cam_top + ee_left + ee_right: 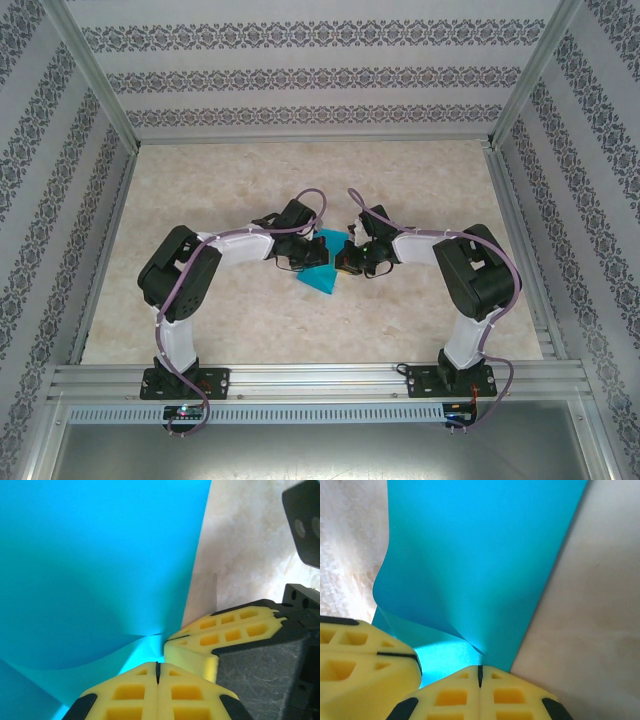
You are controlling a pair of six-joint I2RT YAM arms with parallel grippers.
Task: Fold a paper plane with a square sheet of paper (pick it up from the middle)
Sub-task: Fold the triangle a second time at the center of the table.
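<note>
Both pairs of my fingers are pinched tight, pads flat together, and both grip the square sheet of paper (pixel 322 275) at nearly the same spot. Off my left fingers (pixel 161 670) the teal sheet (pixel 100 570) rises from the tips and spreads ahead and to the left, with a soft curl running down into the pinch. My right fingers (pixel 175 642) come in from the right, their tips just beside my left ones at the sheet's edge. Off my right fingers (pixel 483 672) the sheet (pixel 485 555) fans out ahead of the tips, and one flap curls down to the left, where my left fingers (pixel 410 660) sit close by. From above, my left fingers (pixel 300 255) and right fingers (pixel 347 262) meet over the middle of the counter (pixel 300 180), with the paper between them.

The strip of paper inside each pinch is hidden by the pads. From above, my wrists cover most of the sheet and a teal wedge shows below them. Both wrist views cut the sheet off at the top, so I cannot make out its far corners.
</note>
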